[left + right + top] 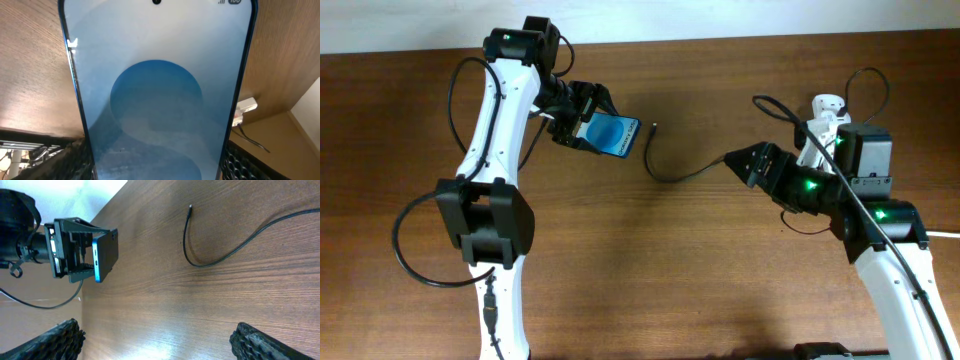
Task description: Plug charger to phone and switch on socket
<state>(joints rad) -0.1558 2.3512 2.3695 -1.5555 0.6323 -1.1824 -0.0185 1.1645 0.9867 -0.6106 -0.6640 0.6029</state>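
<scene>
Left gripper (578, 118) is clamped on the phone (614, 135), screen up. Right gripper (738, 163) is spread wide and empty, near the charger (672, 178) on the table (620, 260). The socket (826, 112) lies behind the right arm. Only the right wrist view shows the phone's end edge.

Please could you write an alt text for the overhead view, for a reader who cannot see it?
The left claw holds the phone, blue screen up, over a brown wooden table; the plug tip of the charger lies loose just right of it. Its thin black cable curves toward the right claw, and the white socket sits behind that arm.
</scene>
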